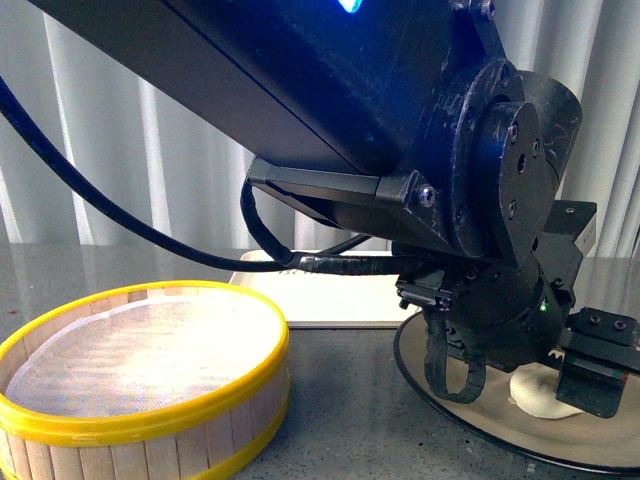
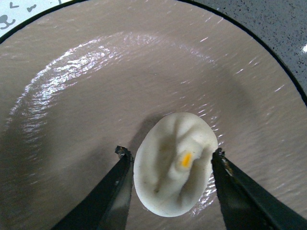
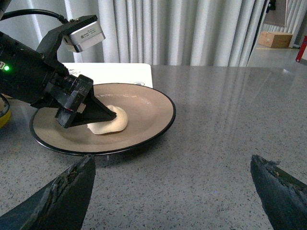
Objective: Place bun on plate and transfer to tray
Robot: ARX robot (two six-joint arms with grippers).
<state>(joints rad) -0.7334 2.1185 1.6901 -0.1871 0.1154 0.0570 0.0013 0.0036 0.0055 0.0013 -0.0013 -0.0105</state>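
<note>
Resting on the plate [image 2: 96,72], the bun [image 2: 173,165] marks the first half done. The left gripper [image 2: 170,153] straddles it, jaws apart, and crowds the plate. Moving the plate to the tray [image 1: 330,300] (just behind it) remains. The right gripper [image 3: 171,163] hangs wide open nearby, and a steamer basket [image 1: 140,420] sits alongside.

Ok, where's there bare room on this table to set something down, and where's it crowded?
Barest: the grey tabletop beyond the plate, on the side away from the steamer basket. The plate's face around the bun is also free. Crowded: the left gripper straddles the bun, and the tray sits close behind the plate.
</note>
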